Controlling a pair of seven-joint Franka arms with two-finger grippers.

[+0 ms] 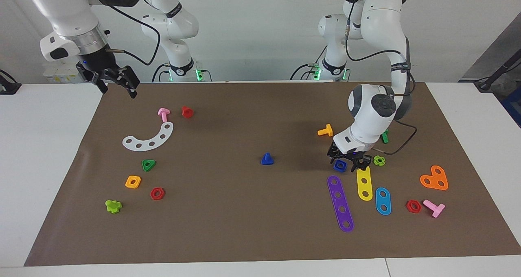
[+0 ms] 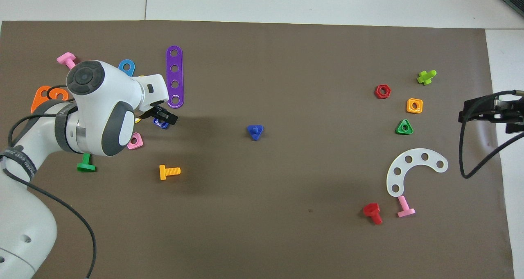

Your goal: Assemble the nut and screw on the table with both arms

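Right tool (image 1: 117,81) of mine hangs spread and empty over the brown mat's edge on the white tabletop (image 1: 49,155). Mid-mat, the glossy blue plastic screw (image 1: 267,159) stands on its flat triangular head, stubby shaft pointing up. Toward my left arm's end, the rounded square nut (image 1: 339,165) lies flat, hole upward. My left tool (image 1: 349,163) is down at it; it is still spread.

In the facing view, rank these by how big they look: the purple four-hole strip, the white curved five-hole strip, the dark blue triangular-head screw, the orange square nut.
1. White curved five-hole plastic strip and purple four-hole plastic strip: too alike in extent to rank.
2. Orange square plastic nut and dark blue triangular-head plastic screw: much smaller and too alike to rank.
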